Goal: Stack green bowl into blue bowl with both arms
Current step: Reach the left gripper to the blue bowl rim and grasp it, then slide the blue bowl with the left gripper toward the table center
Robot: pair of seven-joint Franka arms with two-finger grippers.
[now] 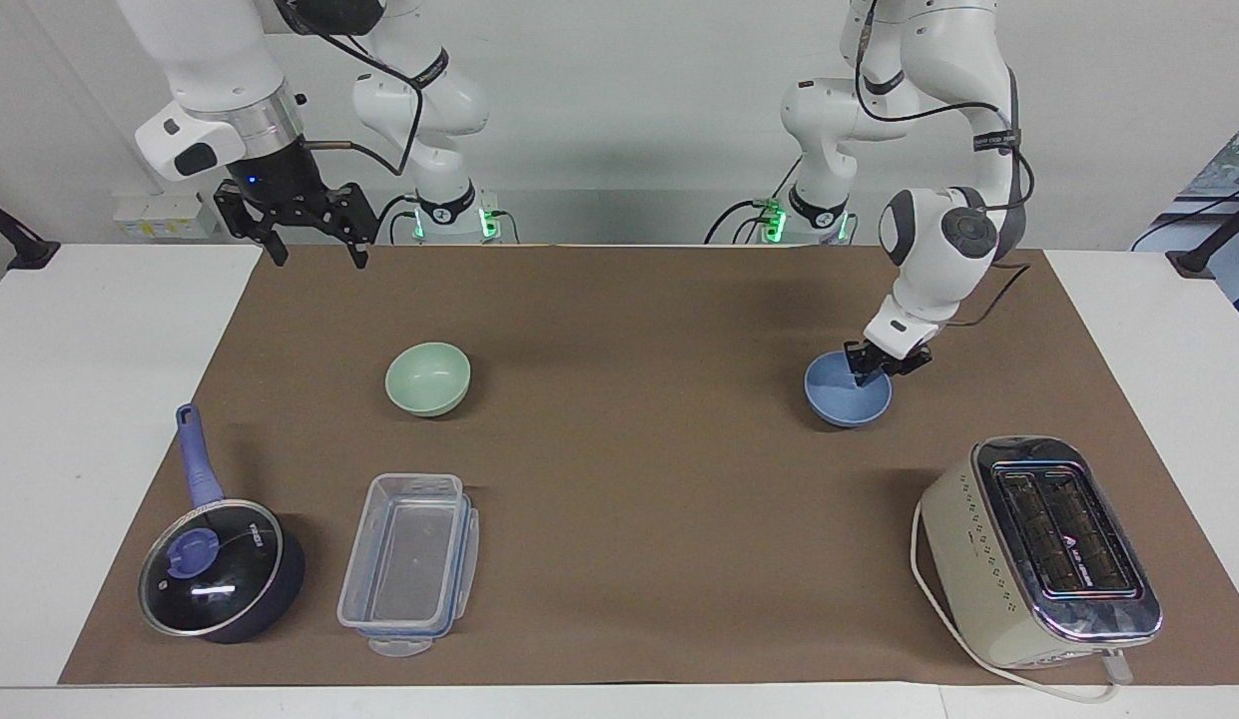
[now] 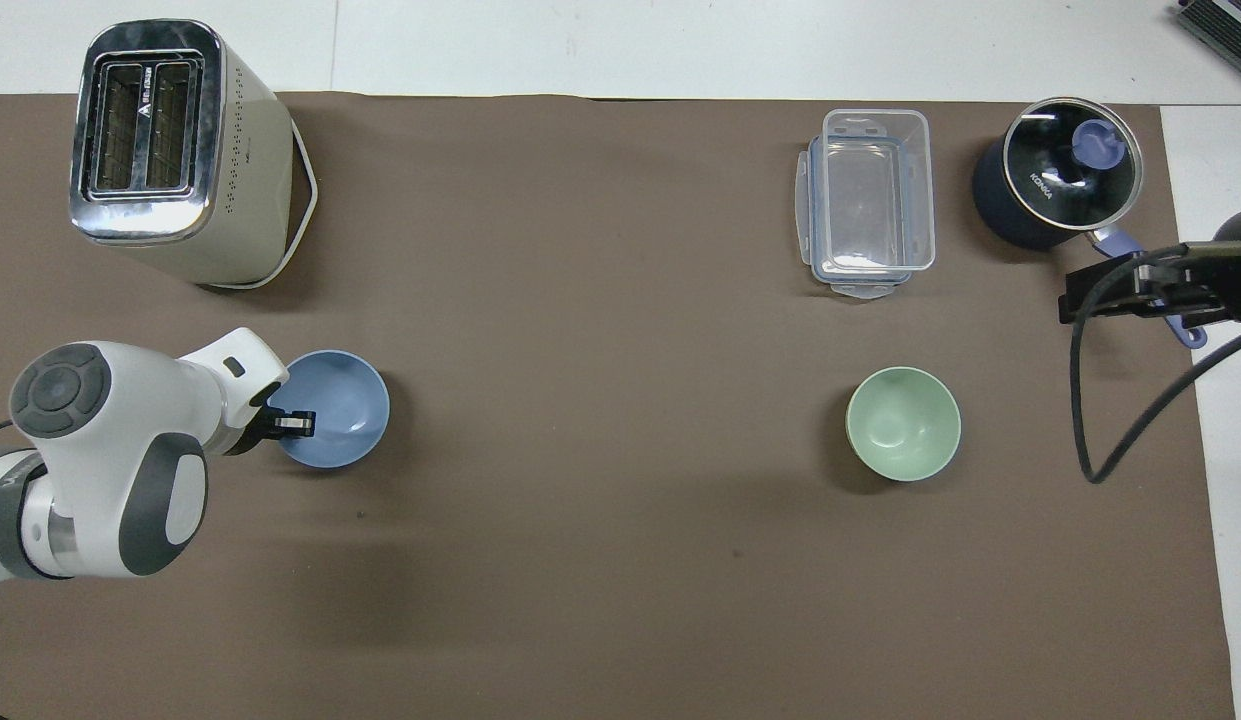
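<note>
Blue bowl [image 1: 845, 396] at centre right, left gripper closing on its rim; right gripper [image 1: 298, 228] spread wide, upper left

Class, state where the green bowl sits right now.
The green bowl rests on the brown mat toward the right arm's end, nearer the robots than the clear container.
</note>
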